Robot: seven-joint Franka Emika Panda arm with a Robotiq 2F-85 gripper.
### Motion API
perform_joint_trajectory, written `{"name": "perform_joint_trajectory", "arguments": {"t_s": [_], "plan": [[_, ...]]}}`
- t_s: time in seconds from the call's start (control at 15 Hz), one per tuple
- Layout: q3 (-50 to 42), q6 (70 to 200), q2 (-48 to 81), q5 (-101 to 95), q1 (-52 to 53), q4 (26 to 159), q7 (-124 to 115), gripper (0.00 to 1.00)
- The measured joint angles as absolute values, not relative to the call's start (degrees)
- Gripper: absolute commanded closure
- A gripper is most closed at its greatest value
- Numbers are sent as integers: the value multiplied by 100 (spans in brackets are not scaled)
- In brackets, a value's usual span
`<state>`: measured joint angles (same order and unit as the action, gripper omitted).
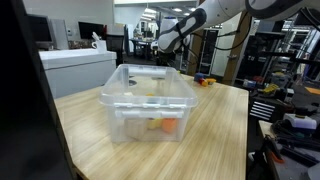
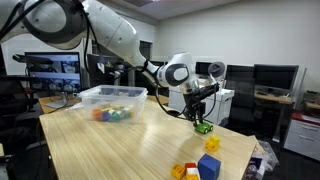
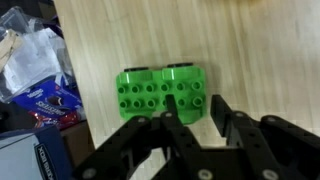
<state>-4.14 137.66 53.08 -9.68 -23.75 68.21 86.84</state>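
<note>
Green block (image 3: 160, 90), a studded toy brick, lies flat on the light wooden table (image 3: 250, 50), close to the table's edge. Beyond that edge we see crumpled bags and packets (image 3: 30, 70). In the wrist view the gripper (image 3: 198, 108) stands right over the block. Its two dark fingers (image 3: 175, 125) sit at either side of the block's near right part, neither wide apart nor pressed together. They do not yet pinch the block. In an exterior view the arm reaches down so that the gripper (image 2: 200, 118) sits at the green block (image 2: 203, 127), near the far corner of the table (image 2: 120, 150). A yellow block (image 2: 212, 143), a blue block (image 2: 209, 165) and a yellow-and-red cluster (image 2: 180, 171) lie nearer the camera. A clear plastic bin (image 2: 110, 100) holding coloured pieces stands well apart from the gripper.
</note>
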Motion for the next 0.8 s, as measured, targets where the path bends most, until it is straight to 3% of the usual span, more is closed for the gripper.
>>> {"name": "perform_joint_trajectory", "arguments": {"t_s": [0.07, 0.13, 0.53, 0.6, 0.67, 0.8], "plan": [[-311, 13769, 5210, -968, -2372, 6823, 8797, 97], [-177, 13777, 5066, -967, -2367, 6834, 8940, 99], [488, 13808, 4081, -856, -2317, 7083, 9448, 100], [434, 13807, 4006, -759, -2282, 7099, 9425, 74], [354, 13796, 3982, -697, -2261, 7101, 9376, 72], [39, 13773, 4007, -633, -2238, 7145, 9152, 55]]}}
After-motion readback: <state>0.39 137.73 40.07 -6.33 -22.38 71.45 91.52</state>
